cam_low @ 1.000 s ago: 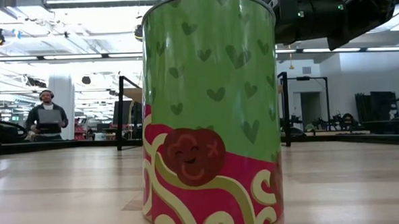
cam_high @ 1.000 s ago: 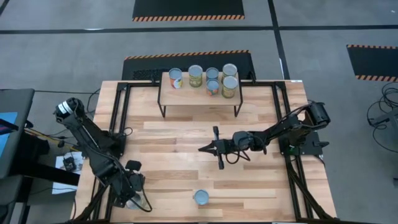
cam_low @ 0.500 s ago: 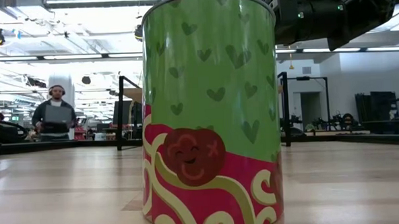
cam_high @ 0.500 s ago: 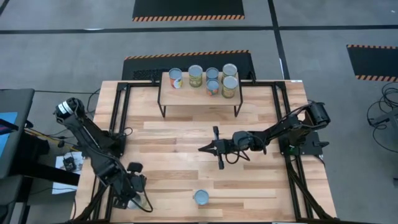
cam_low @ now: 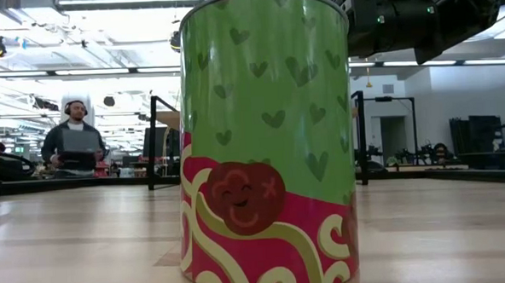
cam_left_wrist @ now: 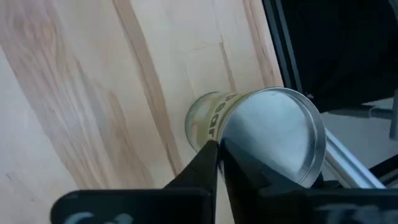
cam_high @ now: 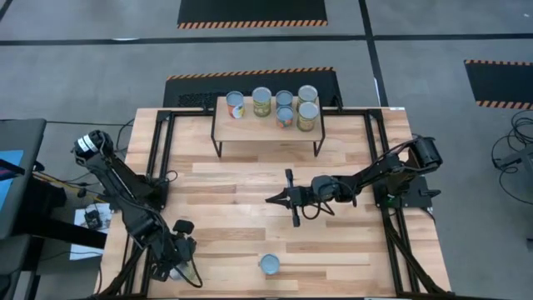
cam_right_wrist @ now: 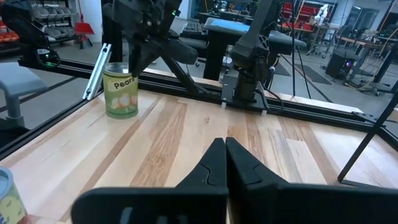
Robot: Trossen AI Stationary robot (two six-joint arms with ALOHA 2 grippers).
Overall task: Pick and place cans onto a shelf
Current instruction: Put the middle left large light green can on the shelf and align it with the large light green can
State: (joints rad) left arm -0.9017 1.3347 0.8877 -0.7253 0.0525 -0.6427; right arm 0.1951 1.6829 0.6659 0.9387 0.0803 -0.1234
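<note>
A pale-green "Pears" can [cam_left_wrist: 208, 121] with a silvery top [cam_left_wrist: 273, 134] stands upright at the table's near left corner [cam_high: 188, 272] [cam_right_wrist: 121, 93]. My left gripper [cam_left_wrist: 216, 144] [cam_high: 181, 265] is shut and slants down over it, its tips at the rim of the top. My right gripper [cam_high: 271, 198] [cam_right_wrist: 221, 142] is shut and level over the table's middle, touching nothing. Another can [cam_high: 269, 265], green with hearts [cam_low: 265, 141], stands near the front edge. Several cans [cam_high: 283, 104] stand on the shelf [cam_high: 250, 129] at the far side. My left gripper's shut fingertips [cam_left_wrist: 208, 155] come from above, slanting down, and stand at the near rim of the Pears can's top [cam_left_wrist: 233, 140]. Nothing lies between the fingers. Whether the tips touch the can, I cannot tell. The can stands upright on the table.
Black frame rails [cam_high: 162, 158] [cam_high: 379, 158] run along the table's left and right sides. Open wood [cam_high: 241, 233] lies between the shelf and the near can. A person [cam_low: 75, 145] stands in the room behind the table.
The person in the room behind the table has walked toward the right of the low view. Both cans on the table stand where they were.
</note>
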